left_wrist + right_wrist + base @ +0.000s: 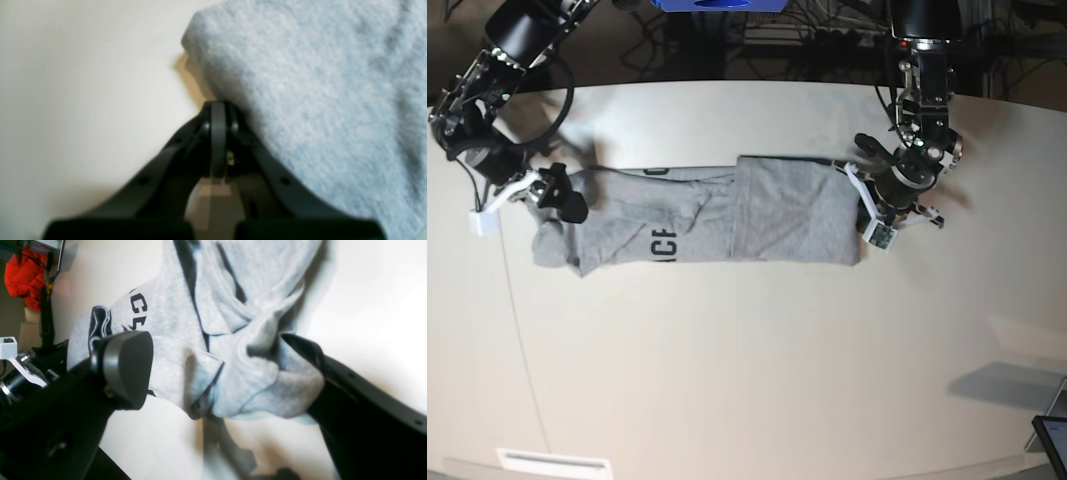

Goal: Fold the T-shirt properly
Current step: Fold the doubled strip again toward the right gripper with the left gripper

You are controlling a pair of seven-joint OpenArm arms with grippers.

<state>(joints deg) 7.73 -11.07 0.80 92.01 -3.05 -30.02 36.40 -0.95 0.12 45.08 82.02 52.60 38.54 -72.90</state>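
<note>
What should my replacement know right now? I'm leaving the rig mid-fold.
Left gripper: shut, at the shirt's edge; whether it pinches cloth can't be told.
Right gripper: open, jaws either side of a bunched end of the T-shirt, not closed on it.
Shirt: lies across the table as a long strip, one end folded over the middle, lettering showing beside that fold.
Done: sides folded in, one end folded over.
Left: probably fold the bunched end over and tidy it.
</note>
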